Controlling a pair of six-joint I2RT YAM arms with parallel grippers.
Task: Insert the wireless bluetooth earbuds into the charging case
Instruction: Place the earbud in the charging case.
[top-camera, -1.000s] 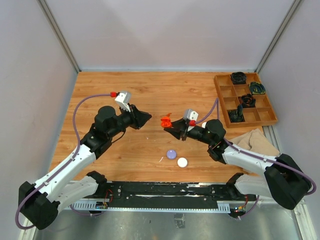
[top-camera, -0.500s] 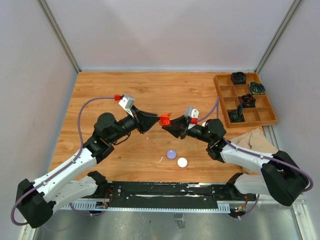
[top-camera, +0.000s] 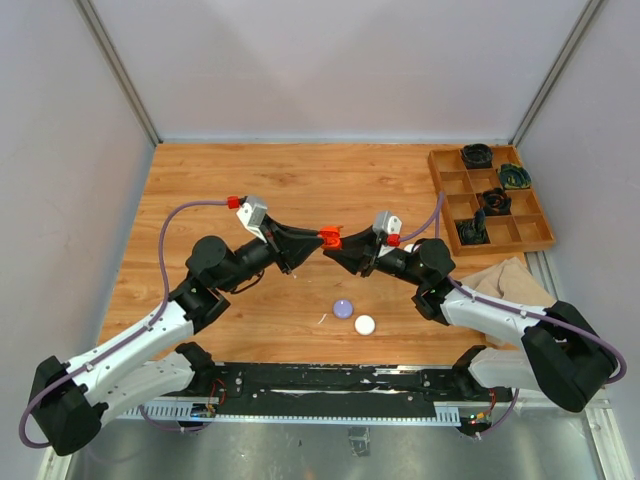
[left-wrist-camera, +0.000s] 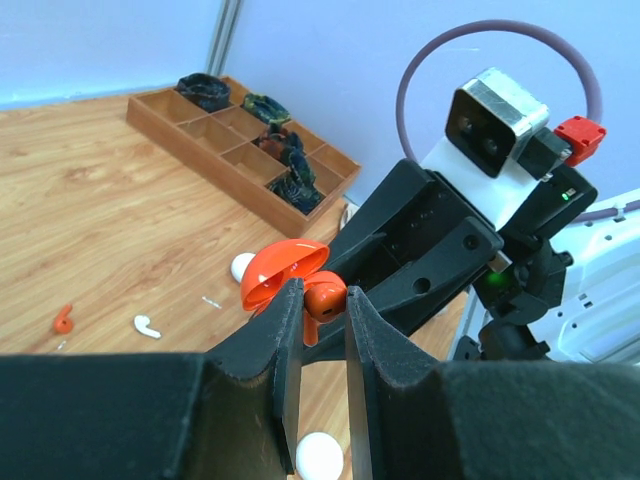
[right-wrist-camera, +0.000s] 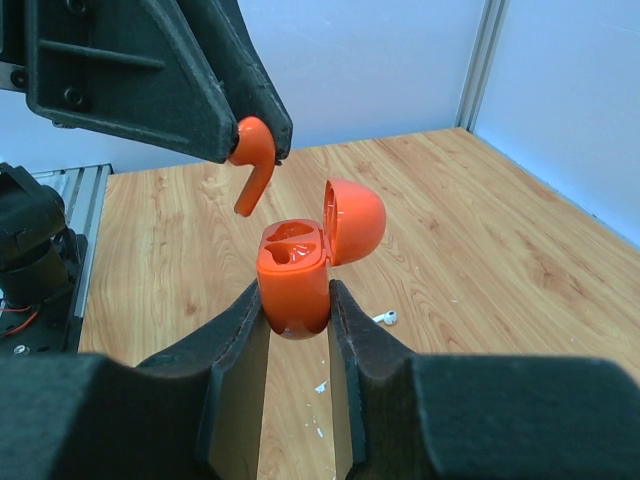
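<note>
Both arms reach inward, tips meeting above mid-table. Left gripper (left-wrist-camera: 322, 300) clamped on orange earbud (right-wrist-camera: 252, 165), just off the open charging case (right-wrist-camera: 293, 280) pinched in right gripper (right-wrist-camera: 297, 300). Wood tabletop (top-camera: 250, 190), tray (top-camera: 505, 247) far right, pale walls (top-camera: 330, 70).

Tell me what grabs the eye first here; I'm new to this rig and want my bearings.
Above the middle of the table, the right fingers clamp an open orange case, tip to tip with the left fingers, which pinch an orange earbud close to its mouth. A wooden tray sits at the far right.
</note>
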